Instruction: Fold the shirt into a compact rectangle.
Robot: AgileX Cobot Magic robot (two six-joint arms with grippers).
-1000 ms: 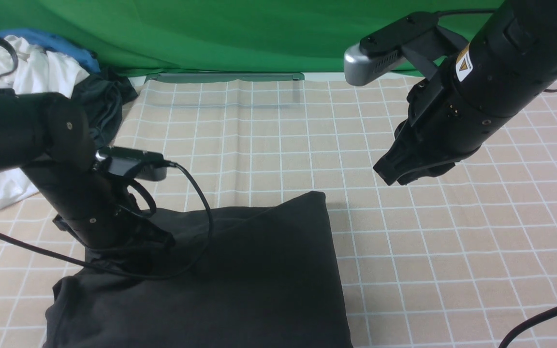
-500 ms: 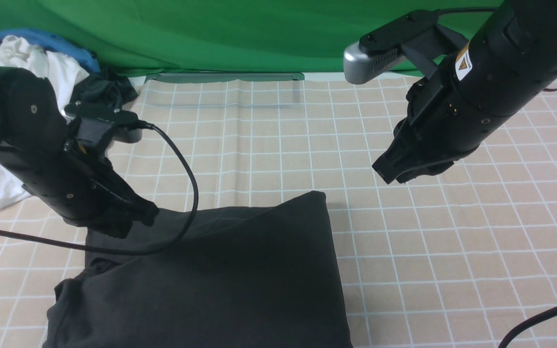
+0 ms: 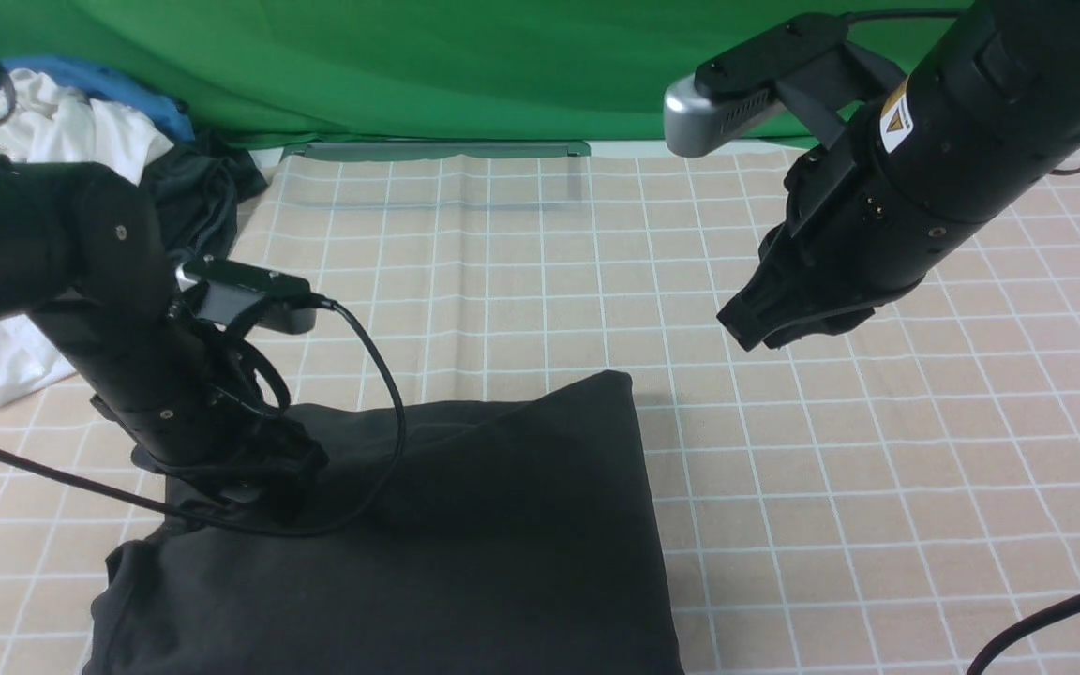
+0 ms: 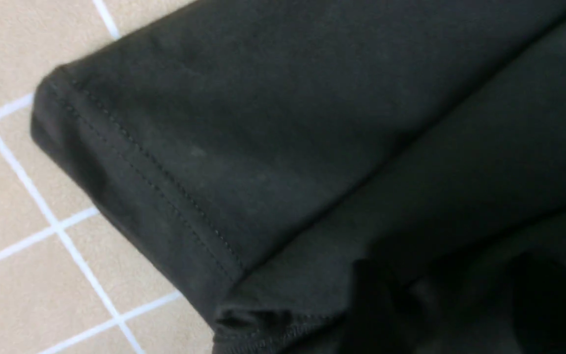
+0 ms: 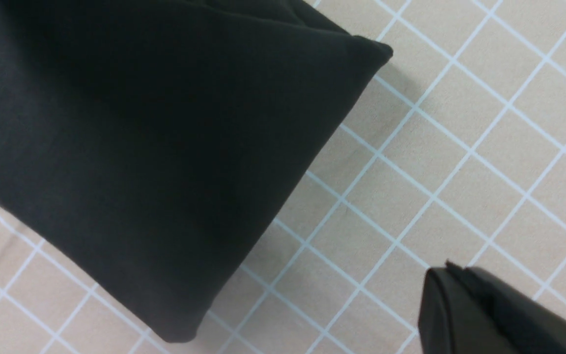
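Observation:
The black shirt [image 3: 502, 544] lies folded in a thick block at the front of the checked cloth, with a corner pointing away from me. My left gripper [image 3: 263, 492] is down on the shirt's far left part, near a stitched hem [image 4: 165, 167]. Its two dark fingers [image 4: 376, 295] stand apart over the fabric [image 4: 263, 123], so it is open, and I see nothing pinched between them. My right gripper [image 3: 751, 337] hangs shut above the bare cloth, beyond the shirt's far right corner [image 5: 371, 49]. Its closed tip [image 5: 447, 275] touches nothing.
A pile of clothes sits at the back left: a white garment [image 3: 52, 141], something blue [image 3: 118, 89] and a dark garment [image 3: 207, 187]. The left wrist's cable [image 3: 381, 375] loops over the shirt. Another cable [image 3: 1056, 619] crosses the front right corner. A green backdrop closes the far edge.
The left arm lifted up and back to the left, then came down again onto the shirt's left part, and its jaws have parted. The right arm has hardly moved.

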